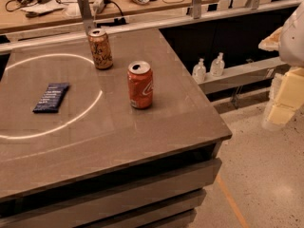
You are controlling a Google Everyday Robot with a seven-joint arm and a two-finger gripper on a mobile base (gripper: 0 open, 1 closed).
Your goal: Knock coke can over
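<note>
The coke can (140,85), red-orange with white logo marks and a silver top with a dark opening, stands upright on the grey-brown table (156,127), right of the middle. My gripper (281,106), pale yellow, hangs at the right edge of the view, off the table and over the floor. It is well to the right of the can and touches nothing.
A tan-gold can with script lettering (100,49) stands upright behind and left of the coke can. A dark blue snack bar (51,97) lies at the left. Two small clear bottles (209,68) stand on a low shelf beyond the table's right edge. A cluttered workbench (57,6) runs along the back.
</note>
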